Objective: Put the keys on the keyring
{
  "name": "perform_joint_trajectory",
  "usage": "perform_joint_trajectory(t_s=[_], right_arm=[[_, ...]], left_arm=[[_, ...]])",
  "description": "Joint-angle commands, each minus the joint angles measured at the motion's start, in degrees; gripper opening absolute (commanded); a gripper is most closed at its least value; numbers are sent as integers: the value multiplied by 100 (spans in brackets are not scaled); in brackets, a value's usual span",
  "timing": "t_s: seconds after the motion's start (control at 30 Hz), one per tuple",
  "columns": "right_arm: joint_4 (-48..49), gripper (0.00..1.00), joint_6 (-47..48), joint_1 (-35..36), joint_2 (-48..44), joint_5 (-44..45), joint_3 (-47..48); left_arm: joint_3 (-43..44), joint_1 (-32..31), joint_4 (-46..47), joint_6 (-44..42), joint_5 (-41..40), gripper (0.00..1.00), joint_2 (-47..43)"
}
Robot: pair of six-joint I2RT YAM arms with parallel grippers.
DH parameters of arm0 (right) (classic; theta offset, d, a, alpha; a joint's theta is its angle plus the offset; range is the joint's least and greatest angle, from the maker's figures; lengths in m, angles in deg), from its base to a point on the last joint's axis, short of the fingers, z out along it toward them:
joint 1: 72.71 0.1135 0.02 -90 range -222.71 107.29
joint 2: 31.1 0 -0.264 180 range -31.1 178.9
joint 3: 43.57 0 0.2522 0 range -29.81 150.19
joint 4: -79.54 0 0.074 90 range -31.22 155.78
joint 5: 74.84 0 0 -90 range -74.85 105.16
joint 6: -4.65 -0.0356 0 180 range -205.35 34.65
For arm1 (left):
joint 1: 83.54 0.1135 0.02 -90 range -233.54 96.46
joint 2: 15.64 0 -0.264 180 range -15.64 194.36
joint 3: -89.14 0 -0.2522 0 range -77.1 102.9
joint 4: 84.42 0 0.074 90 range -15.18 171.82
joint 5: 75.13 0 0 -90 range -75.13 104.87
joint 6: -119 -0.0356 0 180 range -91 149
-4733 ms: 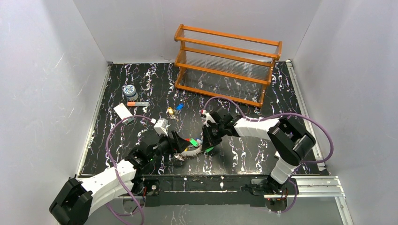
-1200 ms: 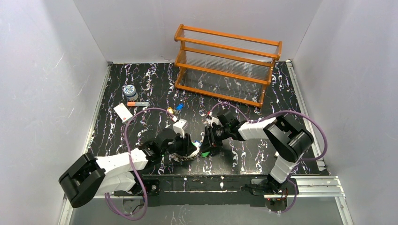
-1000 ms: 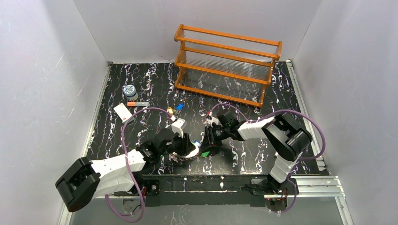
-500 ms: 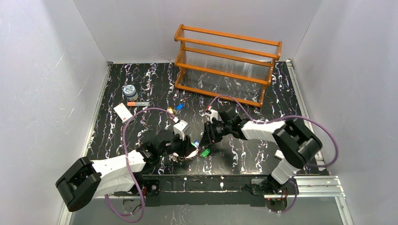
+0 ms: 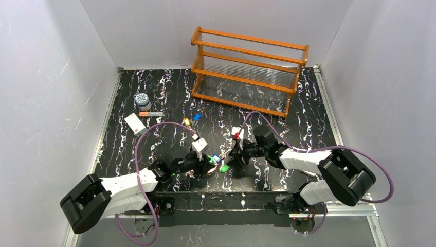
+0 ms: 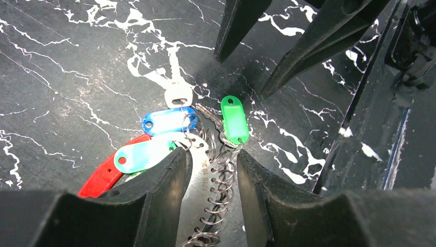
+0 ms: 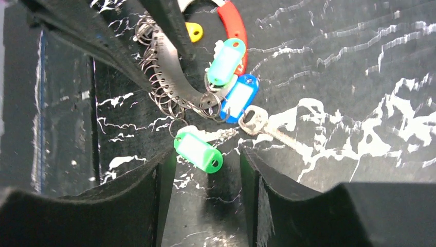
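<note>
My left gripper (image 6: 212,157) is part open around the keyring (image 6: 203,180), a curved silvery strip with small wire rings and a red piece (image 6: 105,175). A green-tagged key (image 6: 235,119), a blue-tagged key (image 6: 167,120) and a teal tag (image 6: 141,156) hang at its end. The right wrist view shows the same keyring (image 7: 172,72), green tag (image 7: 198,151), blue tag (image 7: 238,99) and a yellow one (image 7: 193,32). My right gripper (image 7: 206,172) is open and empty, just short of the green tag. In the top view, both grippers (image 5: 204,163) (image 5: 229,158) meet near the front edge.
A yellow-headed key (image 5: 186,122) and a blue-headed key (image 5: 196,117) lie farther back. A wooden rack (image 5: 249,67) stands at the back. A patterned jar (image 5: 142,100), an orange-tipped stick (image 5: 151,113) and a white card (image 5: 134,124) lie at the left.
My right gripper has drawn back from the green tag, and its arm has swung lower toward the near edge. The green tag now hangs free by the keyring. My left gripper has shifted slightly right.
</note>
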State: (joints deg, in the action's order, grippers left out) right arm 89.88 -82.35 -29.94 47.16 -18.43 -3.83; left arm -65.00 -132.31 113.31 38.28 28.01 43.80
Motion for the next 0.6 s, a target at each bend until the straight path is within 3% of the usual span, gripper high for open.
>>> perform_joint_trajectory(t_s=[0.0, 0.17, 0.3, 0.57], right_arm=[[875, 57, 1767, -7, 143, -817, -8], [1313, 52, 2291, 50, 534, -1254, 48], [946, 39, 3029, 57, 992, -1798, 388], [622, 39, 3376, 211, 1356, -1889, 745]], left_arm=[[-196, -18, 152, -369, 16, 40, -331], [-331, -18, 216, -281, -65, 40, -700], [-405, -18, 226, -258, -23, 40, -872], [-410, -18, 266, -163, -9, 40, -932]])
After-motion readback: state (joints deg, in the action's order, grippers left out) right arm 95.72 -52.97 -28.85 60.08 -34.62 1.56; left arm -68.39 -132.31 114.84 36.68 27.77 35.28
